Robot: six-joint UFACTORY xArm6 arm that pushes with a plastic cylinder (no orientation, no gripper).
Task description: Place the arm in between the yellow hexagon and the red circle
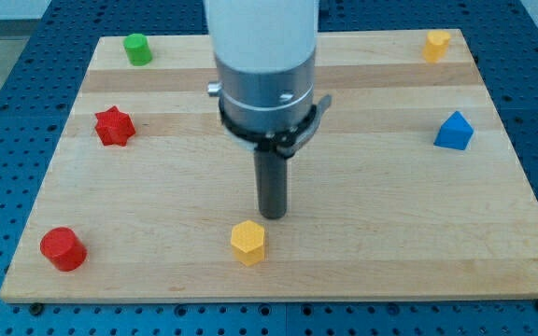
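The yellow hexagon (pixel 247 242) lies near the board's bottom edge, a little left of centre. The red circle (pixel 63 248) lies at the bottom left corner. My tip (pixel 272 216) rests on the board just above and slightly right of the yellow hexagon, close to it but apart. The red circle is far to the tip's left. The arm's white and grey body (pixel 262 65) hangs down from the view's top over the board's middle.
A red star (pixel 114 126) lies at the left. A green block (pixel 138 49) sits at the top left. A small yellow block (pixel 436 44) sits at the top right. A blue block (pixel 454 131) lies at the right. The wooden board (pixel 390 233) rests on a blue perforated table.
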